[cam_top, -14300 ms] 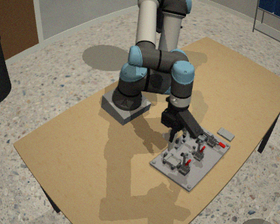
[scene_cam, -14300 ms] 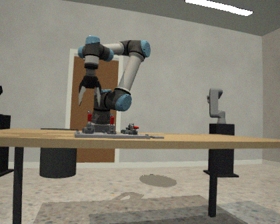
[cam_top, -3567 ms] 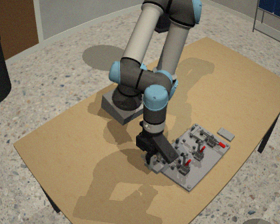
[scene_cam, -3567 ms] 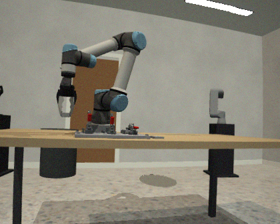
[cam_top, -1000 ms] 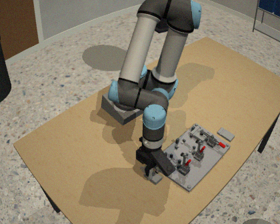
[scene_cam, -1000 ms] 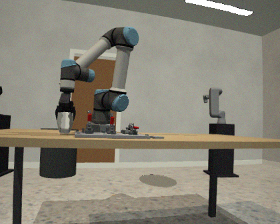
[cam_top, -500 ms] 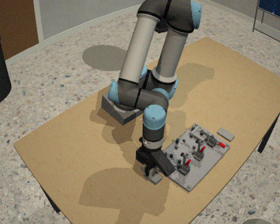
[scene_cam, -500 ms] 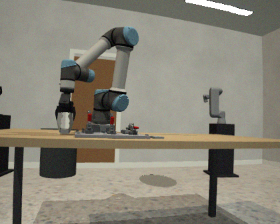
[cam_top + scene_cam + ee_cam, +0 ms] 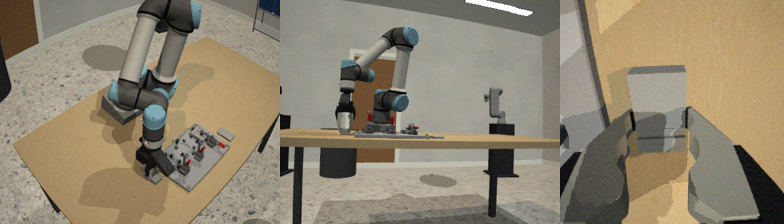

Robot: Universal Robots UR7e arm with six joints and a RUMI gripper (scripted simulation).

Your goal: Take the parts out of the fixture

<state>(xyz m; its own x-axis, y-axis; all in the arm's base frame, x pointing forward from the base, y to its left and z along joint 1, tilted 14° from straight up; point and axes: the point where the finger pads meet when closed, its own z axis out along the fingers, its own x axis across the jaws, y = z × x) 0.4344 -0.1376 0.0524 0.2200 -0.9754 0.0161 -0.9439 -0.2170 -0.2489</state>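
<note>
My gripper [image 9: 154,173] [image 9: 345,128] [image 9: 660,109] is shut on a flat grey rectangular part [image 9: 157,179] [image 9: 657,92]. It holds the part low over the wooden table [image 9: 67,147] [image 9: 480,141], just off the left end of the grey fixture plate [image 9: 213,160] [image 9: 380,135]; the part looks down at or on the table top. The fixture carries red-handled toggle clamps [image 9: 187,163] [image 9: 201,147] [image 9: 221,144]. Another grey flat part [image 9: 225,134] lies on the table beyond the fixture's far right corner. Whether a part remains in the fixture I cannot tell.
The arm's base block [image 9: 120,111] stands on the table behind the gripper. A second small robot on a black pedestal [image 9: 497,110] stands off the table to the right. The table's front edge is close to the fixture.
</note>
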